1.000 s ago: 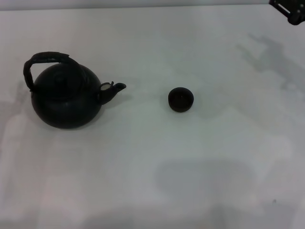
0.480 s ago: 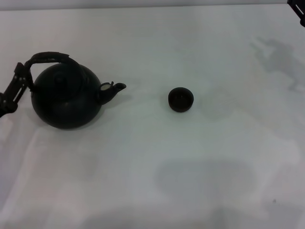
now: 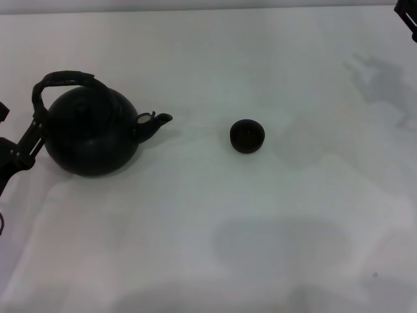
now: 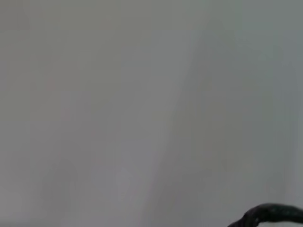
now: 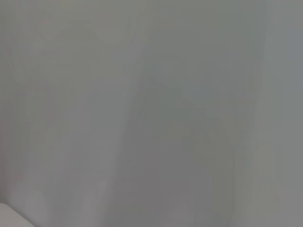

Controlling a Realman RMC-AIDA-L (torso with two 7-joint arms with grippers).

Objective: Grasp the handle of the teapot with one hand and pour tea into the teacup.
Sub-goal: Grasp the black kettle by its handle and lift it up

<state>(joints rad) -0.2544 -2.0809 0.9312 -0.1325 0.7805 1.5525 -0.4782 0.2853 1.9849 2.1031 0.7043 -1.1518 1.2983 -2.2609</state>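
- White table (image 3: 260,248) carries a squat black teapot (image 3: 91,134), arched handle (image 3: 62,79), stubby spout toward a small black teacup (image 3: 247,135).
- Left gripper (image 3: 23,147) beside the teapot; finger spread unclear.
- Right gripper (image 3: 409,12) far off.

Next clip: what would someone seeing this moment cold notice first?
The big black teapot on the left of the white table, its arched handle upright and its spout aimed at the small black teacup standing apart near the centre. Next, the left gripper at the left edge, close against the teapot's side below the handle. The right gripper only peeks in at the far right corner.
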